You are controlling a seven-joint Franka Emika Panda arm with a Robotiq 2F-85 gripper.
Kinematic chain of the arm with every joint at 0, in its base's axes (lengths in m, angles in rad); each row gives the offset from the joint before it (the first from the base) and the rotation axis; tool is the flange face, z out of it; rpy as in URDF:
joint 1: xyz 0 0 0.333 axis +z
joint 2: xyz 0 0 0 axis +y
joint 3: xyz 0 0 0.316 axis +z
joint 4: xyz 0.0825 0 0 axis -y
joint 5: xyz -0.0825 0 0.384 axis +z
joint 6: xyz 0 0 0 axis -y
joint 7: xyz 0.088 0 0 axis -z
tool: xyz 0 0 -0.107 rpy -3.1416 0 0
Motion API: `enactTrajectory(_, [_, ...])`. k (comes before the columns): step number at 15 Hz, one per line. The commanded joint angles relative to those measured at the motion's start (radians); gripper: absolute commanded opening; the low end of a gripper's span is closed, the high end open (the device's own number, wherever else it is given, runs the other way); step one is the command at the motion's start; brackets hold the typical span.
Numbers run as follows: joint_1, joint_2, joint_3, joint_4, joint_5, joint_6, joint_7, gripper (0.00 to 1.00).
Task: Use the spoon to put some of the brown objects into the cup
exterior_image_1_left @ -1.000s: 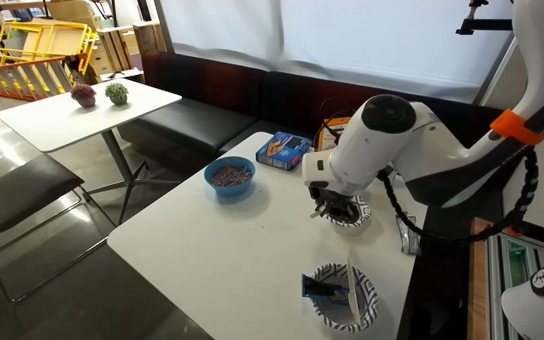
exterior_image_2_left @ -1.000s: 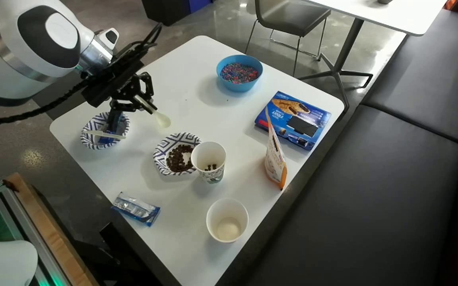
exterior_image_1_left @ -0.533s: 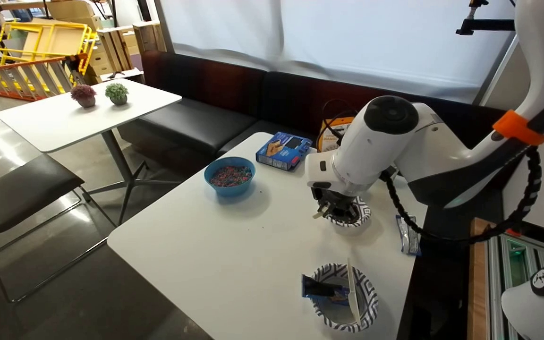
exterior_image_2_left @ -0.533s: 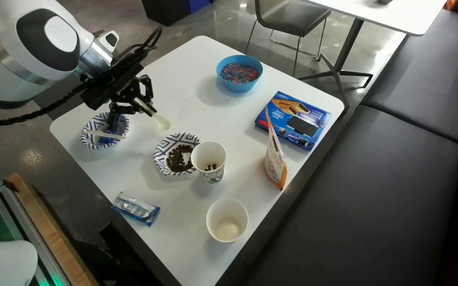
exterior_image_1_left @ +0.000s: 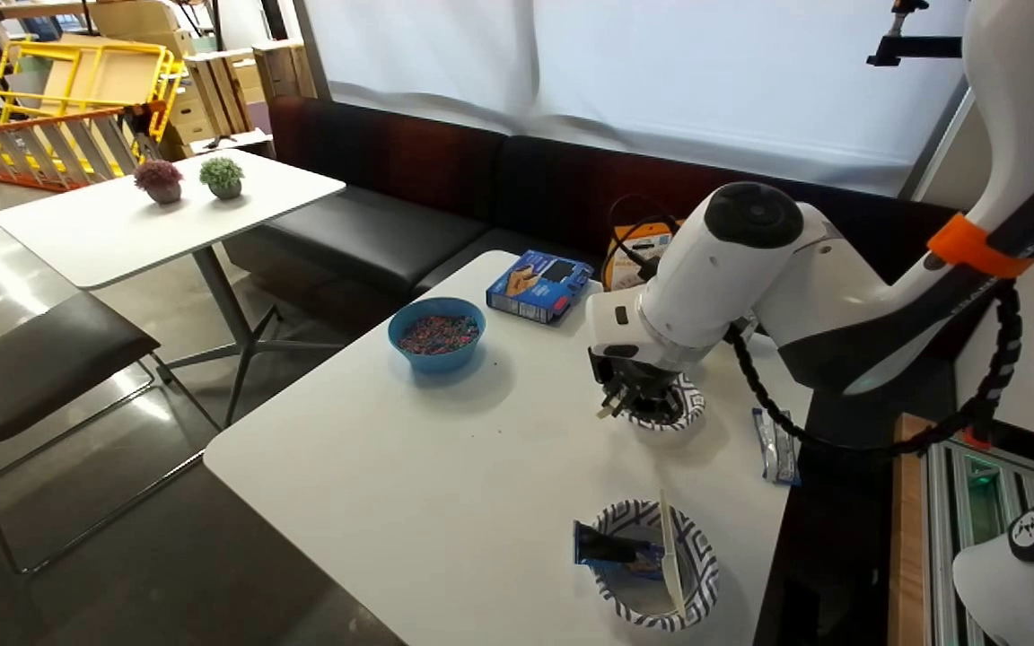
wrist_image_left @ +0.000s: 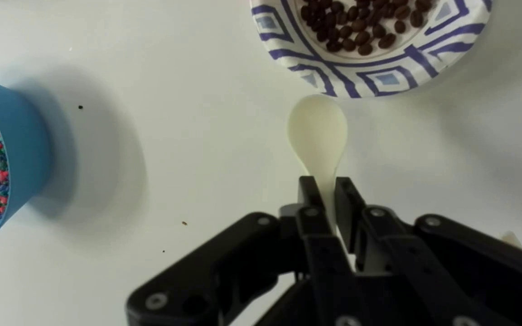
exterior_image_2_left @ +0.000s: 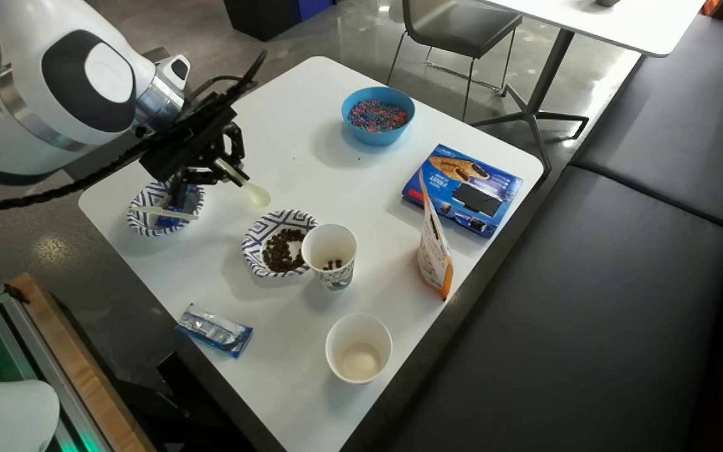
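Note:
In the wrist view my gripper (wrist_image_left: 325,192) is shut on the pale cream spoon (wrist_image_left: 317,129), gripping its handle just behind the scoop. Nothing lies in the scoop, which points at the near rim of a patterned bowl (wrist_image_left: 379,81). Brown objects (wrist_image_left: 363,38), shaped like coffee beans, lie in that bowl. An exterior view has the spoon (exterior_image_2_left: 258,195) held above the table, short of the bowl. A patterned paper cup (exterior_image_2_left: 336,276) overlaps the bowl's edge there and has a few brown pieces at its bottom. A plain white cup (exterior_image_2_left: 359,326) stands farther off with no brown pieces visible inside.
Another patterned bowl (exterior_image_1_left: 705,583) holds a wrapped bar (exterior_image_1_left: 620,549) and a pale utensil (exterior_image_1_left: 671,570). Around the tabletop stand a blue bowl (exterior_image_2_left: 379,139) of coloured bits, a blue box (exterior_image_2_left: 449,163) and an upright pouch (exterior_image_2_left: 435,254). A silvery-blue packet (exterior_image_2_left: 214,329) lies near an edge.
My arm has shifted slightly, and the gripper has moved a little down in an exterior view. The spoon stays gripped at nearly the same spot. Bowls and cups have not moved.

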Motion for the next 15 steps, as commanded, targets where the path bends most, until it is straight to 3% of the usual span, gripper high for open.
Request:
enactTrajectory(1, [-0.027, 0.031, -0.024, -0.029, 0.003, 0.093, -0.062, 0.03])
enactTrajectory(15, [-0.100, 0.045, -0.079, -0.070, -0.007, 0.236, -0.130, 0.03])
